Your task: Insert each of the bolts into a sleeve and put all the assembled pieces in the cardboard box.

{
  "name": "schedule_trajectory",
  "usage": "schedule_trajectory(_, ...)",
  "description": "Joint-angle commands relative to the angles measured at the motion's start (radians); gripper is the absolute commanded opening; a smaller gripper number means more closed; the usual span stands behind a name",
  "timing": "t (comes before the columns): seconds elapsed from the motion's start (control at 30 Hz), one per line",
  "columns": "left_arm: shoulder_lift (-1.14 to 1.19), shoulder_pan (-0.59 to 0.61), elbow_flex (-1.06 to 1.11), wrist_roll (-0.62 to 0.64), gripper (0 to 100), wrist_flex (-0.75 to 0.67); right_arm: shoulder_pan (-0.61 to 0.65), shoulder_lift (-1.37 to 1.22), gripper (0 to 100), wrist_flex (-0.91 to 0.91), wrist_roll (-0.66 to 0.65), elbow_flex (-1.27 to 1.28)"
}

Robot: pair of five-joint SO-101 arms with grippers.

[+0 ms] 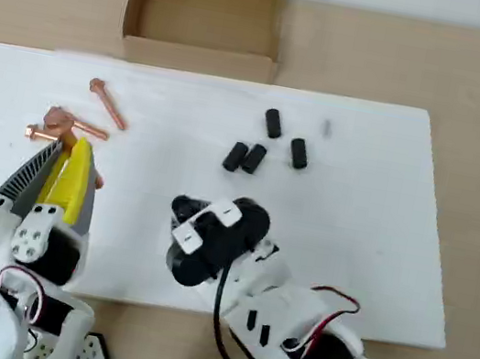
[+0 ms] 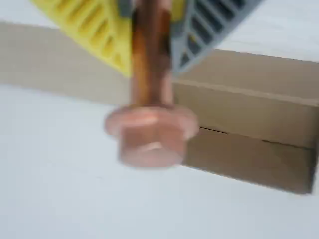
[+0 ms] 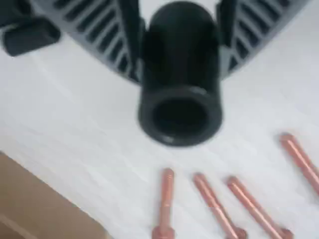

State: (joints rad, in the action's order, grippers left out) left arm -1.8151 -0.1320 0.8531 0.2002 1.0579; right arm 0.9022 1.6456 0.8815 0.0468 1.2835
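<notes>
Four loose sleeves (image 1: 254, 158) in high view; wrist views: left jaws pinch bolt (image 2: 151, 99), right jaws pinch sleeve (image 3: 180, 89).

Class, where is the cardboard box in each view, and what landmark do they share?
High view: cardboard box beyond the white board.
Left wrist view: behind the held bolt.
Right wrist view: tan patch past the board; cannot tell.
Landmark: the white board.
</notes>
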Motion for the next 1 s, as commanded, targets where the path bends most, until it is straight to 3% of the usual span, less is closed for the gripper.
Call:
schedule_trajectory(0.0,0.002,0.000,0.023,0.066,1,-0.074,0.028,0.022,1.0,-0.048,0.041,0.004)
schedule_trajectory(0.13,0.002,-0.034,0.071,0.075,1,-0.137,0.028,0.022,1.0,-0.060,0.091,0.005)
schedule_trajectory(0.43,0.004,-0.319,0.126,0.014,1,-0.147,0.028,0.022,1.0,-0.060,0.127,0.005)
schedule_trajectory(0.7,0.002,-0.334,0.215,-0.061,1,-0.272,0.028,0.024,1.0,-0.055,0.127,0.005)
schedule_trajectory(0.97,0.002,-0.336,0.290,-0.060,1,-0.385,0.028,0.025,1.0,-0.054,0.127,0.024)
